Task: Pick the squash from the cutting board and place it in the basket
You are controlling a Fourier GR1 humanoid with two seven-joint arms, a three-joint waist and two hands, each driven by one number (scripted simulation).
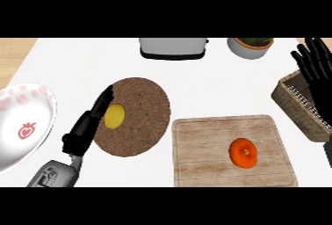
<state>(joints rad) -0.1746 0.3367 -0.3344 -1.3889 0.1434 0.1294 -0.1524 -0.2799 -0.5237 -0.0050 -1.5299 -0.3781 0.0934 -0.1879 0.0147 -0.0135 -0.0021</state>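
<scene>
An orange, round squash point(244, 152) lies on the right half of the wooden cutting board point(206, 139), at the lower right of the head view. At the right edge stands the woven basket point(293, 102), only partly in view. My right hand point(320, 92) is over the basket, open, with its fingers spread and pointing up, well apart from the squash. At the lower left, my left hand point(81, 131) lies open along the left rim of a round brown mat point(141, 102), its straight fingers beside a yellow fruit point(115, 116) on that mat.
A white plate with a strawberry print point(19, 125) sits at the left edge. At the back of the white counter are a silver toaster point(174, 47) and a potted plant point(250, 46). Bare counter lies between the mat, board and basket.
</scene>
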